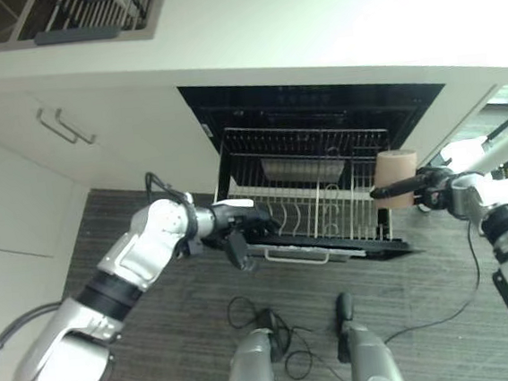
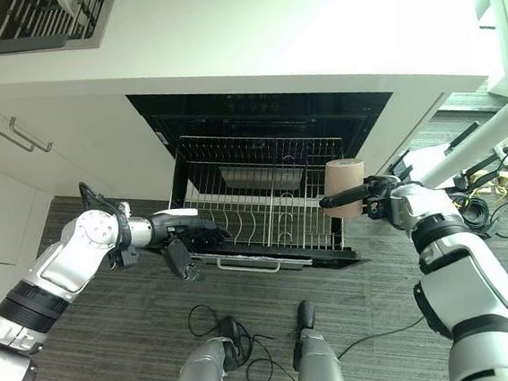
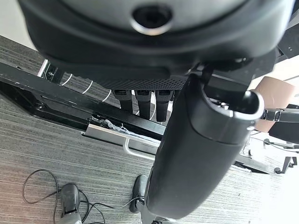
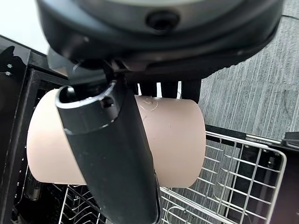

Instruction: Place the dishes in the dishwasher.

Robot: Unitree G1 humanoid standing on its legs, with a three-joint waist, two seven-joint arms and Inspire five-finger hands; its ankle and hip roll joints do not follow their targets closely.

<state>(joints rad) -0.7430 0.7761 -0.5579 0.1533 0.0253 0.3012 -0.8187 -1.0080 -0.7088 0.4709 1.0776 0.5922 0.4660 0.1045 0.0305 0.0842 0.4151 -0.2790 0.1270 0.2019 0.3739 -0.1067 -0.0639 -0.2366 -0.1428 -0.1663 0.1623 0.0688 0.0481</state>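
A beige cup (image 1: 396,170) lies on its side in my right hand (image 1: 435,184), whose thumb (image 4: 112,154) and fingers are curled round it. It hangs just above the right edge of the pulled-out wire rack (image 1: 309,205) of the open dishwasher (image 1: 318,103). My left hand (image 1: 236,219) is at the rack's front left corner. Its fingers (image 3: 142,100) reach straight onto the front rail and the thumb (image 3: 201,154) hangs down in front. The rack's tines stand bare in the middle.
A pale handle (image 1: 297,258) runs along the rack's front edge. White cabinet drawers with bar handles (image 1: 66,127) stand at the left, under a white countertop (image 1: 310,23) with a drying rack (image 1: 84,13). White stand legs (image 2: 467,156) lie right of the dishwasher.
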